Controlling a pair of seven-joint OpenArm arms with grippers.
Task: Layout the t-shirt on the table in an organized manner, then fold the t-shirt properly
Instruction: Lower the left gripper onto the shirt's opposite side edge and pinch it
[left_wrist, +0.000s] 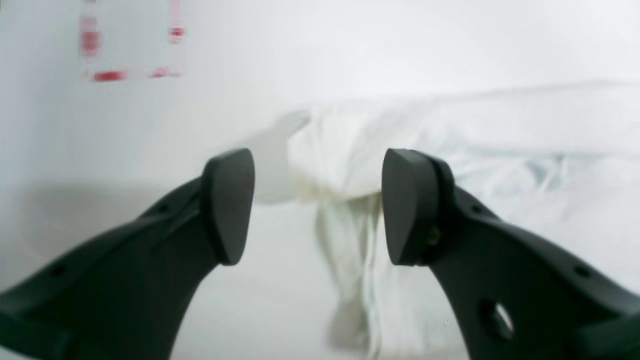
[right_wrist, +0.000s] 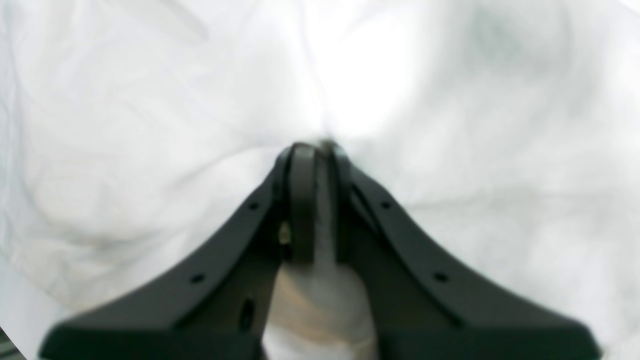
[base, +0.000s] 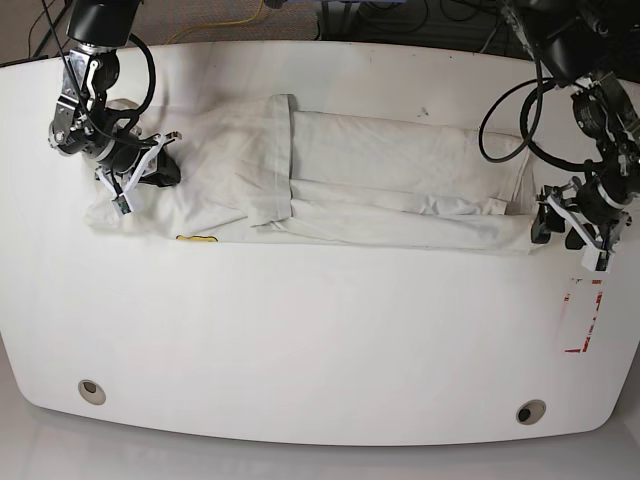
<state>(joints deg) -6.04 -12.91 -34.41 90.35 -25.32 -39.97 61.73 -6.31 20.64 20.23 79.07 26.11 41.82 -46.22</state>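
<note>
The white t-shirt (base: 340, 180) lies stretched lengthwise across the far half of the white surface (base: 320, 340), folded into a long band, with a sliver of yellow-orange print (base: 197, 238) peeking out at its near edge. The left pincer (left_wrist: 317, 205) stands wide with nothing between its jaws, just off the shirt's end, where a bunched fold of cloth lies before it; red tape marks (base: 582, 318) lie near it on the surface. At the opposite end, the right pincer (right_wrist: 315, 150) is clamped narrowly on a pinch of the t-shirt's fabric.
</note>
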